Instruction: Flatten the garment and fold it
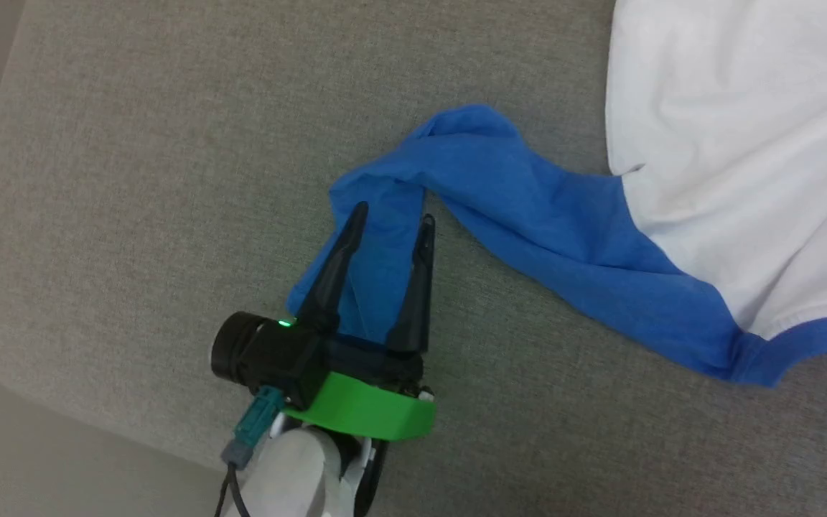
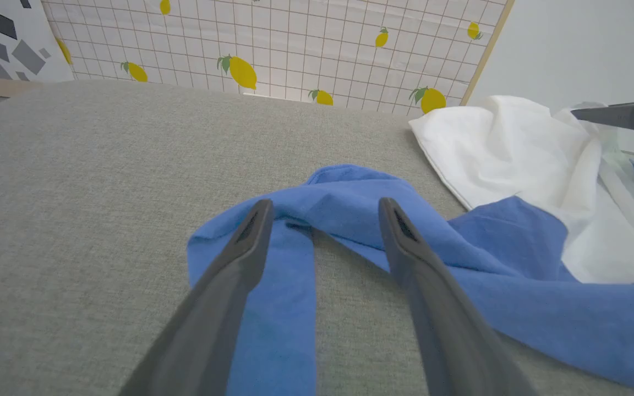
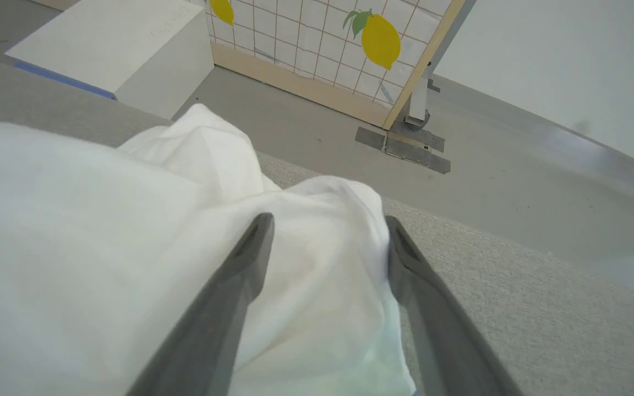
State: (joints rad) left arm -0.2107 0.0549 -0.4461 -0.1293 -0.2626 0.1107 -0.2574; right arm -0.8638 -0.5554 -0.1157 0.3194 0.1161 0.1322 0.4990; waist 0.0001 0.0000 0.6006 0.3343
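Observation:
The garment point(image 1: 736, 143) lies on a grey padded surface, with its white body at the upper right. One long blue sleeve point(image 1: 528, 215) runs leftwards from the body and doubles back on itself. My left gripper point(image 1: 393, 215) is open just above the sleeve's end, one finger on each side of the folded-back strip. In the left wrist view the gripper point(image 2: 325, 204) straddles the blue sleeve point(image 2: 350, 192), and the white body point(image 2: 504, 143) lies to the right. My right gripper point(image 3: 328, 221) is open, with a bunched fold of the white cloth point(image 3: 102, 247) between its fingers.
The grey padded surface point(image 1: 133, 179) has a rounded edge at the left and lower left. Beyond its far side stands a lemon-patterned tile panel point(image 2: 295, 44). A white box point(image 3: 113, 44) rests on the floor near the panel's wooden frame point(image 3: 421, 55).

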